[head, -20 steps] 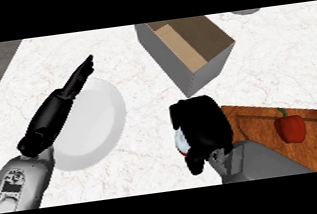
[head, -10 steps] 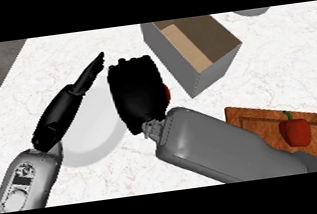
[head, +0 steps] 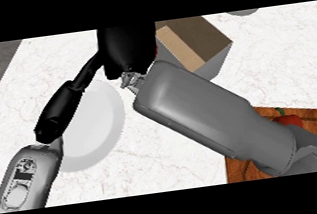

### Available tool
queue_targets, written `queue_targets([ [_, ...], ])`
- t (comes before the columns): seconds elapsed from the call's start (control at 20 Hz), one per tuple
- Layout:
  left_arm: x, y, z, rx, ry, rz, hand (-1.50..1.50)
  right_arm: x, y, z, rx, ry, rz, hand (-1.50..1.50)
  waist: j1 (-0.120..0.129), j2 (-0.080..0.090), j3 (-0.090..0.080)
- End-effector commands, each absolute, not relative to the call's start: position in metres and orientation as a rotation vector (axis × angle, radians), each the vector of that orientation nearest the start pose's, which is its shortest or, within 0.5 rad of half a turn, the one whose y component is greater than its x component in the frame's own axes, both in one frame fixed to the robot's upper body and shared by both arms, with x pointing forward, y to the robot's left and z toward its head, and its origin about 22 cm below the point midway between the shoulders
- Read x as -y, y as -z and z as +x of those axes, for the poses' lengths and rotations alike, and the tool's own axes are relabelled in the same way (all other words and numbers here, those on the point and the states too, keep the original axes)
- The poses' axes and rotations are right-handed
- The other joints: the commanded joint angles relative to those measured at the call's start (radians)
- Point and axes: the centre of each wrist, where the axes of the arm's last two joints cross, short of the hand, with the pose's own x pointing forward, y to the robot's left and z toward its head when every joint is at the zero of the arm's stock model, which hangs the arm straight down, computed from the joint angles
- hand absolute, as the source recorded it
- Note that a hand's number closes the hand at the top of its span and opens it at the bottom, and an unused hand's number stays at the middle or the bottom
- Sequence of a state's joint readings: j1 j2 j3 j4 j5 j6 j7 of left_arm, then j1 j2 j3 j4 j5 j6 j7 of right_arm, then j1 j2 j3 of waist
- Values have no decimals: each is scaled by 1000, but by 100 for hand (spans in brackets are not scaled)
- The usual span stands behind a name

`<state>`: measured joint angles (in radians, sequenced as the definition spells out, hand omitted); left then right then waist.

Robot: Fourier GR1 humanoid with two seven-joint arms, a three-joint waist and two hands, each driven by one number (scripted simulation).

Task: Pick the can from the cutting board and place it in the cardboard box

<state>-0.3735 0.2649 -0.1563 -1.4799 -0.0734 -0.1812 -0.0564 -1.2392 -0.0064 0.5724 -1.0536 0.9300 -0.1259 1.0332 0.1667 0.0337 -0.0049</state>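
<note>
The right hand, fingers curled and hiding the can, has swung from the cutting board to the cardboard box at upper centre; left hand rests straight-fingered, release apparently next.

A kitchen: marble counter bearing a white plate and wooden cutting board.

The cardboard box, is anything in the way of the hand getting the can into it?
Nothing visible blocks it. The black right hand is curled shut just left of the open brown cardboard box, touching its left edge in the head view. The can is hidden, so I can't confirm it's held. The round white plate lies below-left, out of the path.
</note>
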Motion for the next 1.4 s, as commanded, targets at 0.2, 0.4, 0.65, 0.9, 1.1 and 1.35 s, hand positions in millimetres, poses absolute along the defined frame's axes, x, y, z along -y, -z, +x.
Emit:
queue_targets([
  [0.2, -229, -74, 313, 1774, 650, -8, 0, -40, -243, 384, 1483, -493, -1289, 150, -24, -5, 0],
  [0.4, -226, -72, 305, 1784, 628, -3, 0, -34, -242, 405, 1413, -540, -1365, 150, -44, -9, 1],
  [0.65, -233, -72, 311, 1765, 605, 33, 0, -10, -218, 429, 1237, -685, -1231, 150, -85, -8, 3],
  [0.9, -242, -62, 301, 1773, 582, 46, 0, 14, -185, 443, 1088, -793, -1075, 150, -93, -8, 3],
  [1.1, -249, -78, 299, 1780, 595, 60, 0, 26, -184, 452, 984, -887, -992, 150, -91, -11, 4],
  [1.35, -259, -72, 298, 1771, 579, 46, 0, 30, -177, 454, 928, -974, -841, -150, -109, -17, 4],
])
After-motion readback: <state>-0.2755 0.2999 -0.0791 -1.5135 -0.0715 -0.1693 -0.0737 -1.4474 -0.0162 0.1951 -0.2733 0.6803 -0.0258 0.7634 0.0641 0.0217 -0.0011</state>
